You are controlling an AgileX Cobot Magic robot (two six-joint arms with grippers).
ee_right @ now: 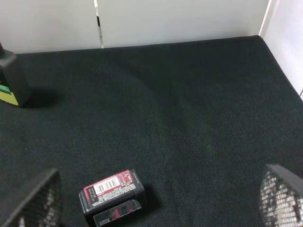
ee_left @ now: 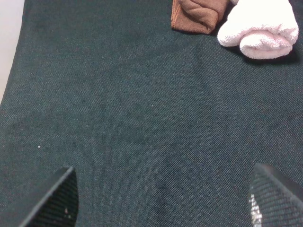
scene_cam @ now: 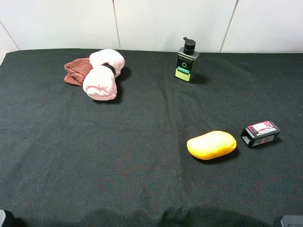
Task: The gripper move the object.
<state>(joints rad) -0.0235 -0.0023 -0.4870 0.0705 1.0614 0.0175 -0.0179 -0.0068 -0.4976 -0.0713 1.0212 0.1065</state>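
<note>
The yellow-orange oval object (scene_cam: 211, 144) lies on the black cloth at the right of centre in the exterior high view, just left of the small black box. It does not show in either wrist view. My left gripper (ee_left: 161, 201) is open over bare cloth at the near left, with only its fingertips (ee_left: 54, 198) showing. My right gripper (ee_right: 161, 201) is open near the front right, its fingertips (ee_right: 35, 198) wide apart, with the black box lying between and ahead of them. Both grippers are empty and far from the object.
A small black box with a pink label (scene_cam: 260, 134) (ee_right: 112, 196) sits right of the object. A pump bottle (scene_cam: 187, 61) (ee_right: 10, 80) stands at the back. A rolled pink towel (scene_cam: 103, 75) (ee_left: 260, 28) and a brown cloth (scene_cam: 76, 71) (ee_left: 199, 13) lie at the back left.
</note>
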